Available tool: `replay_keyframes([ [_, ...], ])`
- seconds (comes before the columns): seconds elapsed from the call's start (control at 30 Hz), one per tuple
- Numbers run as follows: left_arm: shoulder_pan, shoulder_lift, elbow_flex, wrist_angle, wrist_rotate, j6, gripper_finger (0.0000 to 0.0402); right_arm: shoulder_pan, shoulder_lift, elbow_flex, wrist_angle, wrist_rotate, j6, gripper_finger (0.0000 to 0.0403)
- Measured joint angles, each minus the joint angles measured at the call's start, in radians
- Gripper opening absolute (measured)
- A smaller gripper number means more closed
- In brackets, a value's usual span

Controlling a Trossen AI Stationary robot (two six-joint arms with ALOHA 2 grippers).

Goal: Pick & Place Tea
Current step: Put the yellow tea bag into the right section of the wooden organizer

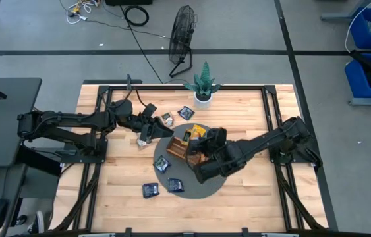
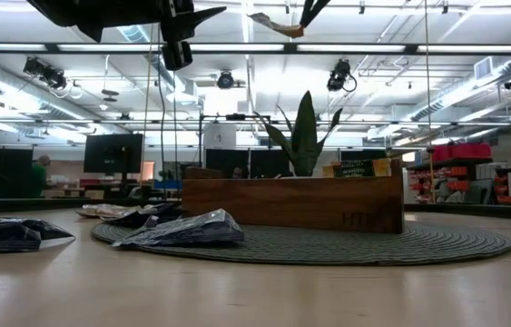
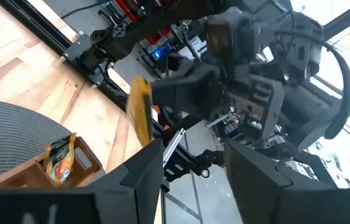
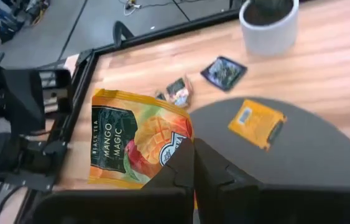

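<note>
A yellow-orange mango tea sachet (image 4: 131,146) hangs in the air, and my right gripper (image 4: 192,152) is shut on it above the wooden tray (image 1: 177,149) and the round grey mat (image 1: 206,188). In the high view this sachet (image 1: 198,131) shows over the tray's far end. My left gripper (image 3: 193,155) stands open and level at the tray's left (image 1: 149,130), with nothing between its fingers. It looks straight at the held sachet (image 3: 140,113), seen edge-on. Another yellow sachet (image 3: 59,162) stands in the tray. My right gripper pinches the mango sachet by one corner (image 4: 173,148) between its two fingers. The fingers slant downward from the table's right. The sachet reaches out past the fingertips, lifted clear (image 2: 271,24), high above the tray and mat.
A yellow sachet (image 4: 257,122) lies flat on the mat. Dark sachets lie on the mat's near-left part (image 1: 162,164), (image 1: 175,185) and on the table (image 1: 150,190), (image 1: 185,112). A pale sachet (image 1: 167,119) and a potted plant (image 1: 203,89) are at the far side.
</note>
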State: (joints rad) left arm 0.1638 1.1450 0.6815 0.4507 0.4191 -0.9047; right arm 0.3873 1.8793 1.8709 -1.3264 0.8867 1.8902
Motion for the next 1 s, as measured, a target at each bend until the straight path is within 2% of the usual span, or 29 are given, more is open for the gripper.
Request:
replay_keyframes([
  [0.37,0.001,0.0,0.0,-0.009,-0.05,0.055,0.0188,-0.072,0.0,0.069,0.131,0.022,-0.228,0.0],
  [0.67,0.001,0.0,0.0,-0.017,-0.06,0.063,0.0186,-0.105,0.0,0.069,0.208,0.012,-0.31,0.0],
  [0.8,0.003,0.0,0.0,-0.025,-0.061,0.058,0.016,-0.105,0.0,0.069,0.227,-0.008,-0.329,0.0],
  [1.0,0.003,0.0,0.0,-0.03,-0.061,0.056,0.0079,-0.103,0.0,0.069,0.252,-0.015,-0.347,0.0],
])
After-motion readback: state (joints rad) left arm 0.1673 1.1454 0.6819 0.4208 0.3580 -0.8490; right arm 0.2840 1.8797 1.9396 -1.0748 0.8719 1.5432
